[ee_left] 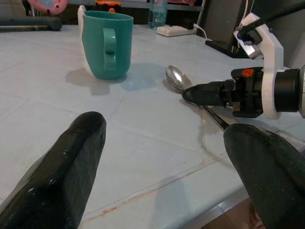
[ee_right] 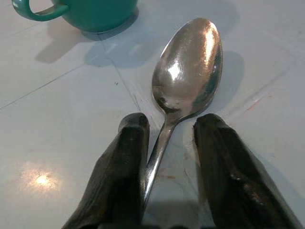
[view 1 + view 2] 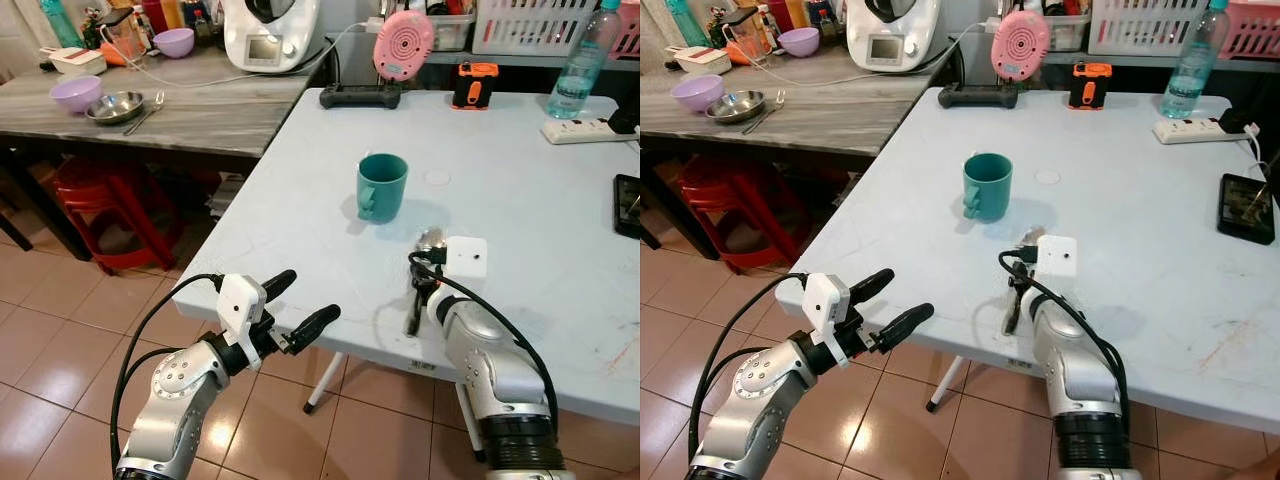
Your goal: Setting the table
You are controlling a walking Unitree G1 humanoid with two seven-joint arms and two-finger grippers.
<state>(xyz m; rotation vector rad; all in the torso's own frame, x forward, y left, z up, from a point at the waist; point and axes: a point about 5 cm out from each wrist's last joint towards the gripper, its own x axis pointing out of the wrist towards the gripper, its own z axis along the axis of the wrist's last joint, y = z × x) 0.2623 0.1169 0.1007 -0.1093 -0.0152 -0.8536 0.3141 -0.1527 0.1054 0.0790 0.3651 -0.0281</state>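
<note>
A teal mug (image 3: pixel 381 187) stands upright near the middle of the white table (image 3: pixel 520 190). A metal spoon (image 2: pixel 187 67) lies flat just in front of it, with its bowl toward the mug. My right gripper (image 2: pixel 171 121) rests low over the spoon's handle with one black finger on each side. The fingers are slightly apart, so it is open; one finger touches the handle and a gap shows at the other. My left gripper (image 3: pixel 307 298) hangs open and empty at the table's near left edge, pointing toward the mug (image 1: pixel 106 44) and the spoon (image 1: pixel 177 77).
At the table's far side are a black controller (image 3: pixel 360 97), an orange device (image 3: pixel 474 84), a pink fan (image 3: pixel 403 44), a water bottle (image 3: pixel 582 60) and a power strip (image 3: pixel 585 130). A phone (image 3: pixel 629 205) lies at right. A grey side table (image 3: pixel 190 115) with bowls and red stools (image 3: pixel 110 200) stand at left.
</note>
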